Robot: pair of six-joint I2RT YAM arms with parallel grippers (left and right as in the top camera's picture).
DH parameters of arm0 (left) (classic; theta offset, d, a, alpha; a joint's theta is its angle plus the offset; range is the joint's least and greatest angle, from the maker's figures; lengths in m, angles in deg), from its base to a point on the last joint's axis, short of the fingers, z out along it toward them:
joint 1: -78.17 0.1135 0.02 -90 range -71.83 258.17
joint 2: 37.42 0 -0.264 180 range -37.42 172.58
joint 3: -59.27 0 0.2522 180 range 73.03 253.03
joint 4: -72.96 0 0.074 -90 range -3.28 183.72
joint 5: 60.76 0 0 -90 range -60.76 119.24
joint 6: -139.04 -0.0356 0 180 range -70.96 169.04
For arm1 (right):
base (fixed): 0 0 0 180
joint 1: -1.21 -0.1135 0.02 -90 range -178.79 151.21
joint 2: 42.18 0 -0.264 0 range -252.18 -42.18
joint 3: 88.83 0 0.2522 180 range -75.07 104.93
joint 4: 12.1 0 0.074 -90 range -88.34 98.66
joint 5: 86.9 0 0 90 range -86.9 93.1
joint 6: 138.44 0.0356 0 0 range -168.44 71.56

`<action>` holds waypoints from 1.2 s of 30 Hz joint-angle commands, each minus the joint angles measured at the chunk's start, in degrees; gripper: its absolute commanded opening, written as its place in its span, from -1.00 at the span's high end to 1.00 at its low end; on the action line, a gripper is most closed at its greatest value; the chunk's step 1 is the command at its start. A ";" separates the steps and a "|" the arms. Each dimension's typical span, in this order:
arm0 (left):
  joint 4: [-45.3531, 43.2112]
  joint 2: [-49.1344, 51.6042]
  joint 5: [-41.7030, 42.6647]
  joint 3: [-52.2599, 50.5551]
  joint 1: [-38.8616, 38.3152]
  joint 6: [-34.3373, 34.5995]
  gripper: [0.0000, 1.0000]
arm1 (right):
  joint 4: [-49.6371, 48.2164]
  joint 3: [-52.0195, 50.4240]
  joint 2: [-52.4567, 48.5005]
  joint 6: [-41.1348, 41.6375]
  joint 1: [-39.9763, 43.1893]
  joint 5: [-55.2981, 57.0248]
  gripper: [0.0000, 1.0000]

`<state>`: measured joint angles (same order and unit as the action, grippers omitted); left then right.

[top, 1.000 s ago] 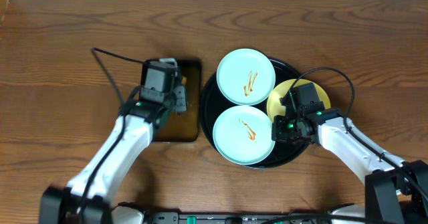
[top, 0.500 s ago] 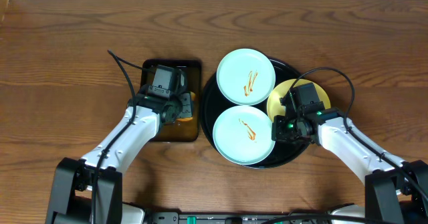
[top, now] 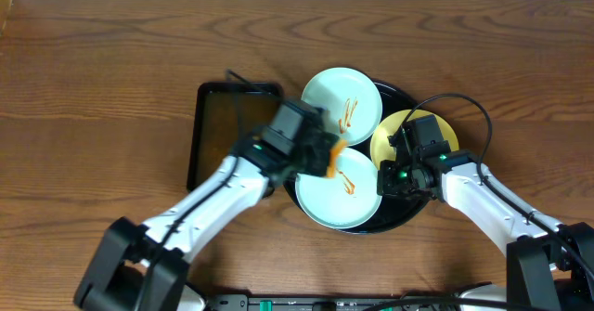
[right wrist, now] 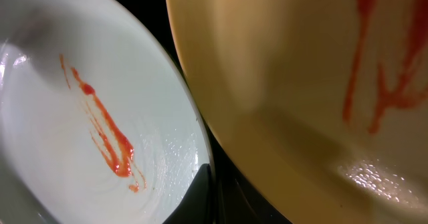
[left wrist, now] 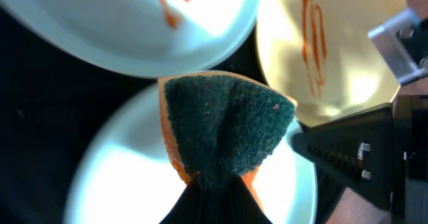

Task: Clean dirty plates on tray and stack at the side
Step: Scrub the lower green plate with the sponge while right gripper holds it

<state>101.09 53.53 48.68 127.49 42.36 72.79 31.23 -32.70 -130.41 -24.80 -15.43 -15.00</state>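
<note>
The round black tray (top: 408, 214) holds three plates. The far mint plate (top: 341, 105) and the near mint plate (top: 325, 200) each carry an orange-red sauce streak; the yellow plate (top: 387, 136) at the right is streaked too. My left gripper (top: 320, 153) is shut on an orange sponge with a dark green pad (left wrist: 224, 127), held just over the near mint plate (left wrist: 120, 177). My right gripper (top: 385, 176) is closed on that plate's right rim (right wrist: 204, 190), between the mint plate (right wrist: 80, 103) and the yellow plate (right wrist: 301, 83).
A rectangular black pan (top: 213, 135) with brownish water stands left of the tray. Bare wooden table lies all round. The right arm's cable arcs above the yellow plate.
My left gripper has left the pan and swung right with the sponge, to over the near mint plate. The right arm and the plates have not moved.
</note>
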 commanded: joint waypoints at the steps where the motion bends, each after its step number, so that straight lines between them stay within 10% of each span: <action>1: -2.14 4.09 0.02 1.14 -4.68 10.16 0.85 | 0.07 -0.24 -0.17 -0.09 -0.70 0.68 0.98; 13: -5.64 11.85 -0.59 1.11 -14.29 16.85 0.85 | 0.24 -0.24 -0.17 -0.09 -0.70 0.68 0.98; 25: -5.14 11.93 -21.94 1.11 -10.34 16.81 0.85 | 3.13 -0.24 -0.17 -0.11 -0.70 0.70 0.98; 36: -7.48 11.93 -12.04 1.11 -10.27 16.63 0.85 | 3.43 -0.24 -0.17 -0.11 -0.70 0.70 0.97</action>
<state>94.52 64.49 31.02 127.55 32.70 89.36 34.05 -32.74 -130.41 -24.76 -15.43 -14.22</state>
